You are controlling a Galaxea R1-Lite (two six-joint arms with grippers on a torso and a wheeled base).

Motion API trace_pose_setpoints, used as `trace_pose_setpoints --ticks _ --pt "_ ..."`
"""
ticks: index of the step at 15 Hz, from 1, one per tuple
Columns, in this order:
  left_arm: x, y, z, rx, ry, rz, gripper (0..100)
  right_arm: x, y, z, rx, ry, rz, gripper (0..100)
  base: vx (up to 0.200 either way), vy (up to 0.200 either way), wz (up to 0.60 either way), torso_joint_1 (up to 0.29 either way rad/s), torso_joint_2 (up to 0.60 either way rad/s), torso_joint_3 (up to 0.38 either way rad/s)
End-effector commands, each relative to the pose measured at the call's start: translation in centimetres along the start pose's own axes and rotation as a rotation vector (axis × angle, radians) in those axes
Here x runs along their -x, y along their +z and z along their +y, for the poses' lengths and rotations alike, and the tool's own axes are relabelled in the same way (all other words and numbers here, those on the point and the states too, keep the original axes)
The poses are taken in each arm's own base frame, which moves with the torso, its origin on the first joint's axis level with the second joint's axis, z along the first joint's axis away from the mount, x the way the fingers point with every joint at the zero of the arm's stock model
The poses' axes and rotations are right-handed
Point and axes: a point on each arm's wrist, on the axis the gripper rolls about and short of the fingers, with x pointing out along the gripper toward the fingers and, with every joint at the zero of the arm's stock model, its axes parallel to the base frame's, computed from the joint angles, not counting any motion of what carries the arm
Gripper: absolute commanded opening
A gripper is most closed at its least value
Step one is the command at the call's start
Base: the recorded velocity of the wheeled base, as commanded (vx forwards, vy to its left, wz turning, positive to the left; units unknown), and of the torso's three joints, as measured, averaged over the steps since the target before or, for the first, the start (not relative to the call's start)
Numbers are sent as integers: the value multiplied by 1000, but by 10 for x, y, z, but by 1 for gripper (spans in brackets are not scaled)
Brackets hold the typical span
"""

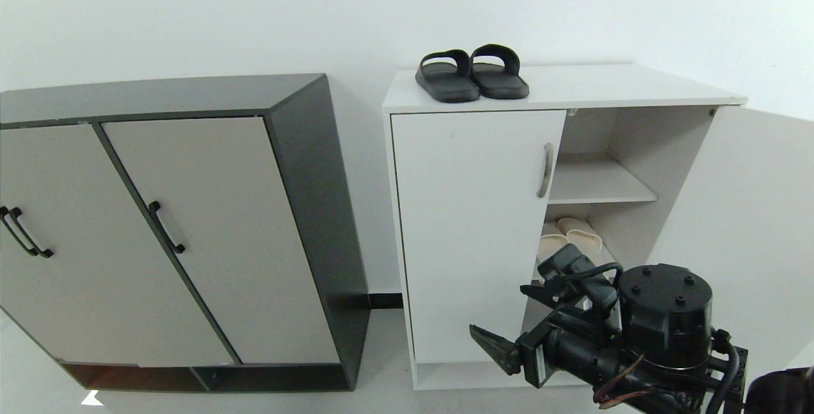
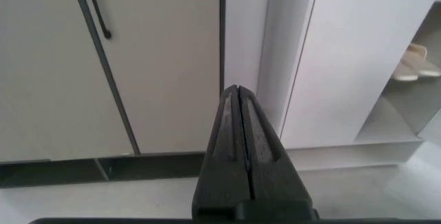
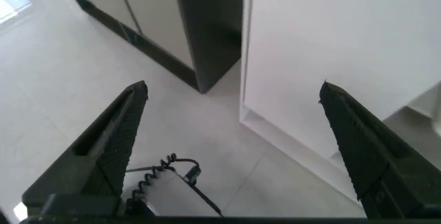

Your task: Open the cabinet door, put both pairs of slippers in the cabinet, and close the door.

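Observation:
A pair of black slippers (image 1: 472, 74) lies on top of the white cabinet (image 1: 572, 86). The cabinet's right door (image 1: 750, 223) is swung open and its left door (image 1: 470, 229) is closed. A pair of beige slippers (image 1: 569, 236) rests on the lower shelf inside, and appears again as beige slippers (image 2: 417, 65) in the left wrist view. My right gripper (image 1: 509, 322) hangs open and empty low in front of the closed left door, near the floor; the right wrist view looks between the right gripper (image 3: 233, 89) fingers at the cabinet's bottom corner. My left gripper (image 2: 238, 89) is shut on nothing.
A dark cabinet (image 1: 191, 210) with three grey doors and black handles stands just left of the white one, a narrow gap between them. The upper shelf (image 1: 598, 185) of the white cabinet is bare. Pale floor (image 3: 83, 79) stretches in front of both cabinets.

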Motion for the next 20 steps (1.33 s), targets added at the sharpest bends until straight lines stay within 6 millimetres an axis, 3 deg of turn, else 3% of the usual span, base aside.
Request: trace_pose_setpoints --ticks 1,4,20 --pt "0 0 0 2 0 1 0 0 -1 0 8 1 5 100 0 0 0 188 -500 -242" --pt "0 0 0 0 0 1 0 0 -1 0 13 1 5 100 0 0 0 95 -484 -237" --pt "0 0 0 2 0 1 0 2 -6 1 32 2 22 100 0 0 0 289 -518 -256"
